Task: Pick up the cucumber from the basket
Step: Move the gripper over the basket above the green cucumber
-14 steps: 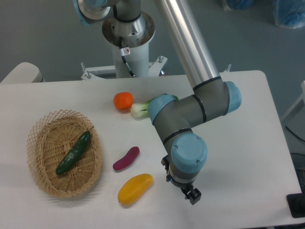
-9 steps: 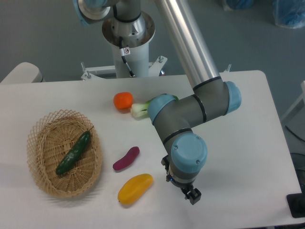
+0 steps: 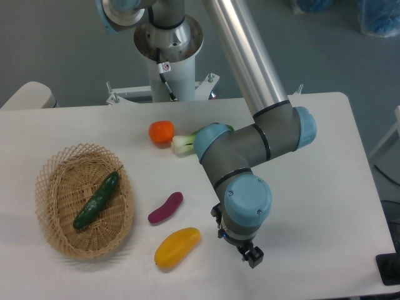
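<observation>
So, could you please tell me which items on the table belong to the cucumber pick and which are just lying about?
Part of the job:
- cucumber, lying in the basket
- basket
- gripper, off to the right, holding nothing

Just lying about:
- purple eggplant
- yellow fruit
- orange tomato
- bok choy, partly hidden by the arm

cucumber (image 3: 96, 200): glossy, smooth | basket (image 3: 47, 187): woven wicker | table (image 3: 312, 187): matt white

A: Just one fixed cam, right?
B: Yep, mounted high, looking steeply down across the table (image 3: 325, 187) toward the arm's base (image 3: 167, 44). Medium range, whole tabletop nearly in shot, no second view.
</observation>
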You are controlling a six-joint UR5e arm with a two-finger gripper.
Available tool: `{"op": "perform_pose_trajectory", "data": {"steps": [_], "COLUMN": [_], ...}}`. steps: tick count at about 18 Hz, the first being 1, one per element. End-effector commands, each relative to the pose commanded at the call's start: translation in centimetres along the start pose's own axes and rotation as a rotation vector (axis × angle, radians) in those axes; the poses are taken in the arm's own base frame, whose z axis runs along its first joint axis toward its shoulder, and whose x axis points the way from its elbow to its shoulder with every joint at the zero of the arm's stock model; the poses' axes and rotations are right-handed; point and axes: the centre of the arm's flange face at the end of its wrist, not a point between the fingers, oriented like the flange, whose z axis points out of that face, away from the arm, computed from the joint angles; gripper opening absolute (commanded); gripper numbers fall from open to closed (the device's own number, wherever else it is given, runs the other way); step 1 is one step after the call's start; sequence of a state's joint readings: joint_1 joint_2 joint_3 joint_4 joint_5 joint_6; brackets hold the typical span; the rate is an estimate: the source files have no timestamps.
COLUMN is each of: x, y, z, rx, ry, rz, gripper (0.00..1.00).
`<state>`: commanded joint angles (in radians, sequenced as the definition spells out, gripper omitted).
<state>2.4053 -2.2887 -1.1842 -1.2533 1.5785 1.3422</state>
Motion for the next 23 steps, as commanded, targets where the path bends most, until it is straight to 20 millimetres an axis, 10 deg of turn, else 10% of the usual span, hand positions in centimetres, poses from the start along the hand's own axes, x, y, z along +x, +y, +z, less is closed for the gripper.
{"op": "perform_pose_trajectory", "data": {"steps": [9, 23], "x": [4.4, 17.6], "y": [-1.9, -12.2], "z": [-2.4, -5.0], "rx": [0.051, 0.051], "ry": [0.02, 0.067], "rz": [-0.026, -0.006], "gripper": [1.0, 1.0]}}
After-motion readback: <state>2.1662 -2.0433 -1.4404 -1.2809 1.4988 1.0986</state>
